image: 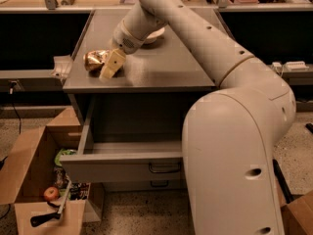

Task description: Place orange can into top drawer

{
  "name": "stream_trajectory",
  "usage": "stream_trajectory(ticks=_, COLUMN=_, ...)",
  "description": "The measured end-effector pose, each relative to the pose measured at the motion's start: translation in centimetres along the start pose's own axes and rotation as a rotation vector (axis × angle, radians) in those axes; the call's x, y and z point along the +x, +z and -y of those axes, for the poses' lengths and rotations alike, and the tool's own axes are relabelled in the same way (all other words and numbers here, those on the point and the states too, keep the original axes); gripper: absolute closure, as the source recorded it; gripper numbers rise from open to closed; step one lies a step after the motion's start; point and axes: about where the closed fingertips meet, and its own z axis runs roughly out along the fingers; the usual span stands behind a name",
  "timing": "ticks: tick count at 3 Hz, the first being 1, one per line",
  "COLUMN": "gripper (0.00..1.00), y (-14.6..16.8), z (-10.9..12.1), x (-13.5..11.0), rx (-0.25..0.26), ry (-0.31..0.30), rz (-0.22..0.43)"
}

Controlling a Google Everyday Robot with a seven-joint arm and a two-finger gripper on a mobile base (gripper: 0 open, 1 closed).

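Note:
The orange can (pixel 94 60), shiny and wrinkled, lies on the grey cabinet top (pixel 156 72) near its front left corner. My gripper (pixel 110 65) is right beside the can on its right, touching or nearly touching it, low over the cabinet top. The arm reaches in from the lower right and crosses the cabinet top. The top drawer (pixel 115 169) is pulled open below, and its inside looks empty. Its wire handle (pixel 164 168) shows at the arm's edge.
A white bowl (pixel 155 34) sits at the back of the cabinet top, partly behind my wrist. A shallower drawer front (pixel 146 184) is shut below the open one. An open cardboard box (pixel 34 180) with an apple and tools stands on the floor at left.

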Motion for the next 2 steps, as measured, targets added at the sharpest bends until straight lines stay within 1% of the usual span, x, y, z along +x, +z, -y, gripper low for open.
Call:
stream_trajectory(ticks=1, gripper=0.21, y=1.61, z=-0.17, x=0.01, rx=-0.030, ry=0.001, rz=-0.022)
stream_trajectory(ticks=2, gripper=0.45, y=1.73, z=-0.20, x=-0.01, rx=-0.032, ry=0.001, rz=-0.023)
